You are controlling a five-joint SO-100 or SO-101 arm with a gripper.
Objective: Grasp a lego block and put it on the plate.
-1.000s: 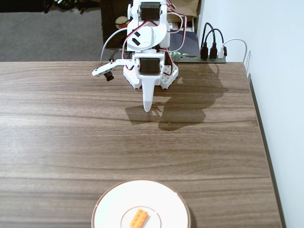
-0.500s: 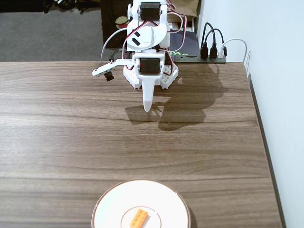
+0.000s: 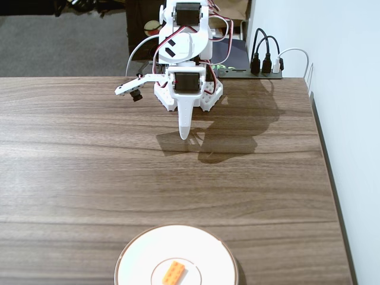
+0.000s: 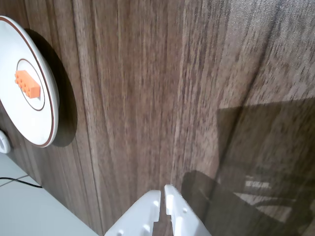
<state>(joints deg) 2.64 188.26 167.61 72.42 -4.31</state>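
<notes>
Looking at the fixed view from the near edge: we see the plate (image 3: 176, 256) at the bottom of frame, partly cut off, sitting on the wood-grain tabletop (image 3: 89, 172). The lego block (image 3: 174, 272) lies flat inside the plate's raised inner circle, studs up, slightly angled. Nothing touches it.

Past the plate we see a wide stretch of bare tabletop, then the claw (image 3: 184, 133), well apart from the plate. It points down toward the near edge, tip just above the wood, with its shadow cast to the right. The fingers are pressed together and hold nothing. Behind it the white arm (image 3: 185, 47) is folded up at the far edge, red and white wires looped around it. Further back on the right, a black power strip (image 3: 265, 66) with plugs sits against the wall.

In the wrist view we confirm it: the claw (image 4: 162, 194) enters from the bottom edge, both white fingertips (image 4: 147, 209) meeting with only a hairline seam. The plate (image 4: 42, 120) sits at upper left, tilted by the camera angle, and the lego block (image 4: 27, 84) rests within its inner ring.
</notes>
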